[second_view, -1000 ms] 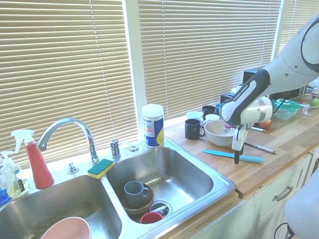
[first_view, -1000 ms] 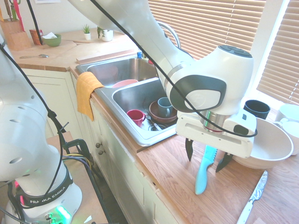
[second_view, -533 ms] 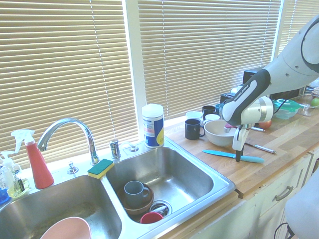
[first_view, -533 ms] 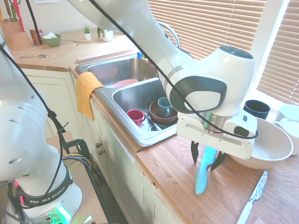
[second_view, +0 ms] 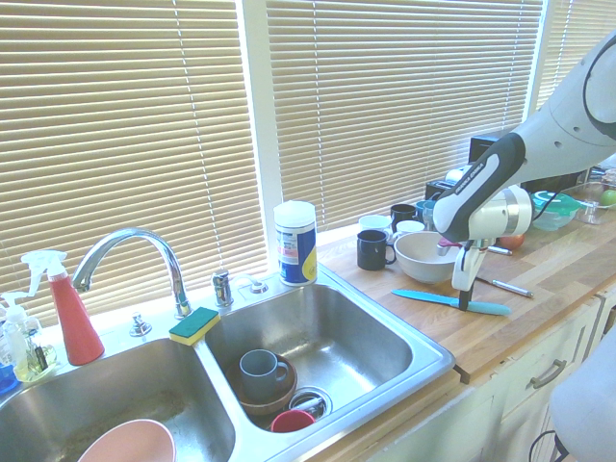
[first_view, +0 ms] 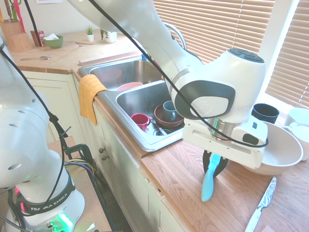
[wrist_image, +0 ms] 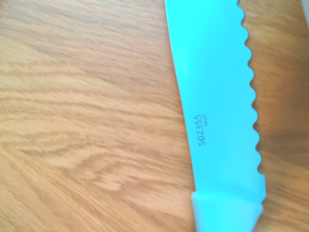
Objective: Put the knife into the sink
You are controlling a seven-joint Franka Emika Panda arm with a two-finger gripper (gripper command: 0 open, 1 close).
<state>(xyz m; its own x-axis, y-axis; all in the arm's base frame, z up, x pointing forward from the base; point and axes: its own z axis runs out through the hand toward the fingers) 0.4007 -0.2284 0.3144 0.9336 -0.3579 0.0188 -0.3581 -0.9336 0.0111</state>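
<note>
Right now, my jaws (first_view: 213,172) are down low, right of the middle of the frame. They stand narrow, with the blue knife (first_view: 208,186) between them, but I can't tell if they pinch it. The knife lies on the wooden counter (first_view: 169,170). A silver knife (first_view: 261,205) is at the lower right, and a big white bowl (first_view: 278,151) is at the right. Farther back, the shiny sink (first_view: 138,104) is in the middle, with a red cup (first_view: 140,121) in it.

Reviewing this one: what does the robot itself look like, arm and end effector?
White, rounded arm with dark grey panels, a silvery wrist ring and white lettering on a dark band near its base; a black cable runs along it. The end effector has a white body and black, curved fingers.
</note>
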